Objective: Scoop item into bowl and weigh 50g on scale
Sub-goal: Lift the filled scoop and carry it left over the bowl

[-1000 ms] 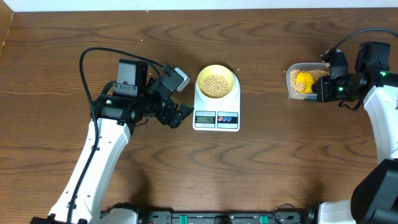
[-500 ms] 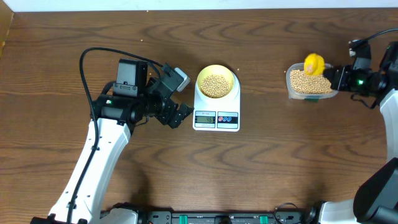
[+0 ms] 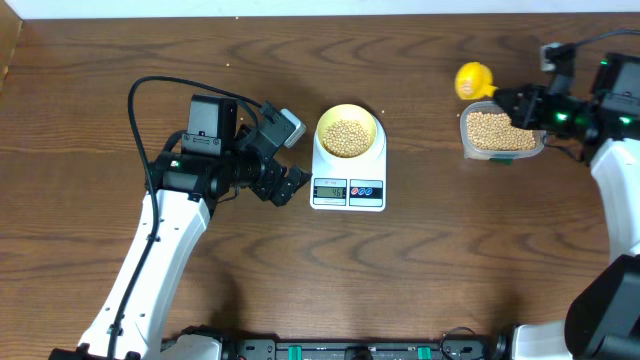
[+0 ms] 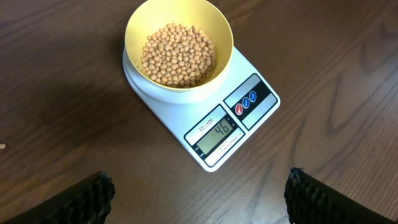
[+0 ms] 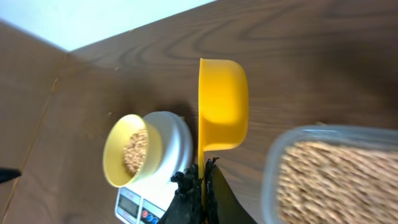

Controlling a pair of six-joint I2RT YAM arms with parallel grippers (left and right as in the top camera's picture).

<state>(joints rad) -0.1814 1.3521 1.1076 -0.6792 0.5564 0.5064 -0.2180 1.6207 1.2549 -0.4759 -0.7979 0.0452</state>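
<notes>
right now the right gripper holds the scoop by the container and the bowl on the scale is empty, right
No, the bowl is not empty: it holds beans, as the left wrist view shows. The rest is right: it sits on the scale, and the right gripper holds the scoop by the container.

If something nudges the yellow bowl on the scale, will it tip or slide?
Probably slides rather than tips: the bowl looks low, wide, and weighted by beans. The smooth white top of the scale likely gives little grip.
</notes>
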